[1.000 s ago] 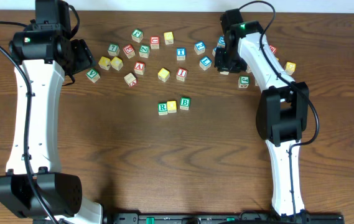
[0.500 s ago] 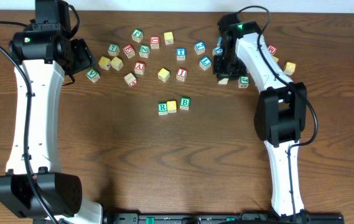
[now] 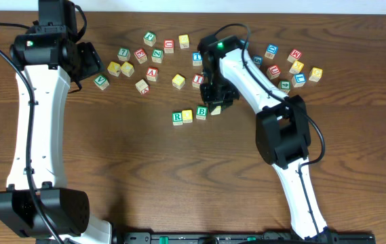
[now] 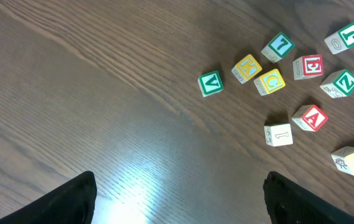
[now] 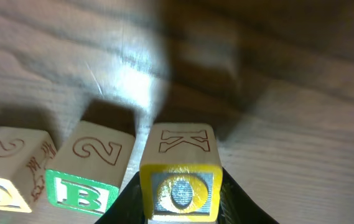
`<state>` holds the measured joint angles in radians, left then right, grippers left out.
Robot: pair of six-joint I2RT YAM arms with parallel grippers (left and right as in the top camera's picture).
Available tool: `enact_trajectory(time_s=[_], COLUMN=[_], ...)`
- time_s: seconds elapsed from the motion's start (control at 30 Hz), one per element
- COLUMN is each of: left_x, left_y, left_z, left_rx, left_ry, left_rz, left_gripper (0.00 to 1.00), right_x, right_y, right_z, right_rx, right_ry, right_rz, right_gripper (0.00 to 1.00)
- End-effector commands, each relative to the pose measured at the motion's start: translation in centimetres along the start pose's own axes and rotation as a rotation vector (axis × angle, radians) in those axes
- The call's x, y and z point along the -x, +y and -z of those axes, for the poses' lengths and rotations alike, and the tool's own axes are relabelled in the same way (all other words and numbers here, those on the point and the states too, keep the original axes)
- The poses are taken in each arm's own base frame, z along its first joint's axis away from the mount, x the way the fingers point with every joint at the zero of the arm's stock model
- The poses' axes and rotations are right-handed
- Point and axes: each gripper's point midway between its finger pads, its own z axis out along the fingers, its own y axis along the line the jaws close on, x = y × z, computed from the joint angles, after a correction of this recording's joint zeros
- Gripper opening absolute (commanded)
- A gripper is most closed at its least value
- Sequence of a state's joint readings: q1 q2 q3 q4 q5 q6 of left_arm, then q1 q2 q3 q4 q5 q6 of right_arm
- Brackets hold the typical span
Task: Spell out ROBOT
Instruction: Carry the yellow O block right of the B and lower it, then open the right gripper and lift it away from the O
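The right arm has swung across from the scatter of cubes on its own side. The right tool (image 5: 180, 202) now sits at the end of the started row, clamped on a yellow-faced cube (image 5: 179, 163) that shows a K on top. That cube hangs just beside the B cube (image 5: 83, 186), on the tool's left as its own camera sees it. I cannot tell whether it touches the B cube or has reached the wood.

Further along that same side come the other yellow cube (image 3: 187, 116) and then the R cube (image 3: 177, 118), so the row reads R, O, B with the fourth piece arriving. I'd judge the word four-fifths built once this one is let go square to the line. The T cube (image 3: 197, 58) lies loose a little beyond the tool, toward the far edge.

The left tool (image 4: 177, 199) hangs spread wide and empty over bare wood. A green V (image 4: 211, 83) and a red A (image 4: 312, 117) sit ahead of it among other loose cubes.

The bench (image 3: 111, 176) is dark brown with a strong grain and a patch of glare. Of the room, only a pale strip shows past the far edge.
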<state>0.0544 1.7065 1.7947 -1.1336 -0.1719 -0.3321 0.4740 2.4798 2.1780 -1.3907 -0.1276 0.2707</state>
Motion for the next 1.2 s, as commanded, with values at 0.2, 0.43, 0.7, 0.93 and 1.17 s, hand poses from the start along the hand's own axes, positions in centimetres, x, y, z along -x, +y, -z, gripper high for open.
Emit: enact_trajectory(time_s=[0.2, 0.43, 0.7, 0.93, 1.17], left_x=[-0.2, -0.2, -0.2, -0.2, -0.2], left_y=[0.3, 0.3, 0.3, 0.3, 0.3], left_z=[-0.7, -0.6, -0.7, -0.6, -0.6], left_rx=[0.024, 0.024, 0.024, 0.024, 0.024], left_ry=[0.013, 0.013, 0.013, 0.013, 0.013], left_rz=[-0.014, -0.013, -0.013, -0.013, -0.013], left_gripper=[0.85, 0.85, 0.84, 0.85, 0.84], right_x=[-1.1, -1.6, -1.6, -0.8, 1.1], right_y=[1.3, 1.6, 1.9, 2.7, 2.9], right_z=[0.5, 0.7, 2.4, 5.9, 10.9], right_rx=[-0.013, -0.017, -0.007, 0.015, 0.057], right_ry=[-0.005, 0.007, 0.002, -0.066, -0.216], right_rz=[0.010, 0.016, 0.049, 0.097, 0.095], right_gripper=[0.32, 0.35, 0.36, 0.37, 0.37])
